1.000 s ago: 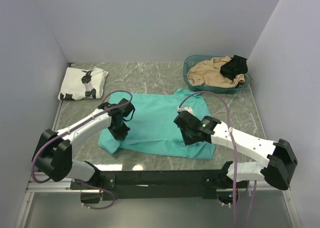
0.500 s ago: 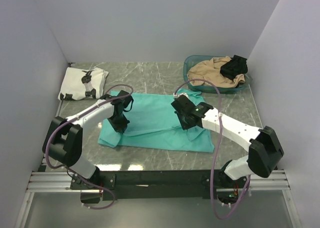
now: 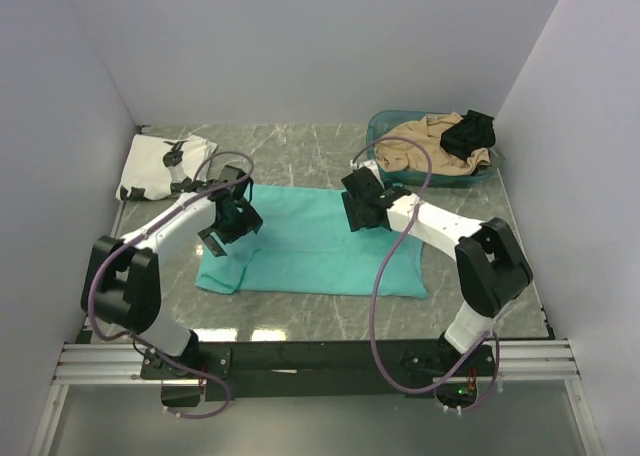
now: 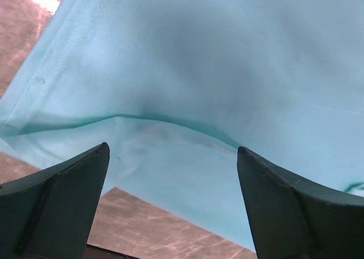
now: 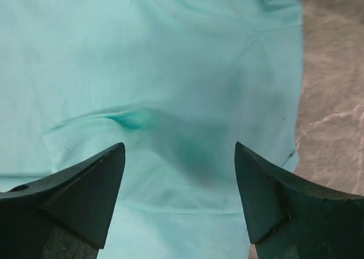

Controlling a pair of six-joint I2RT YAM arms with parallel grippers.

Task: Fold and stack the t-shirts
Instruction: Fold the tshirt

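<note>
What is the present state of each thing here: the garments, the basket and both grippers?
teal t-shirt, folded over into a long rectangle, flat on the table, not held
white t-shirt, folded, at the far left corner, not stacked
basket, holding the crumpled tan garment and black garment
left gripper, jaws open, empty, over the teal t-shirt
right gripper, jaws open, empty, over the teal t-shirt

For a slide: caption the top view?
Left pincer and right pincer open above teal t-shirt; folded white t-shirt far left, basket far right.

basket (image 3: 377, 131) holds tan garment (image 3: 415, 142); black garment (image 3: 470, 133), seemingly
</note>
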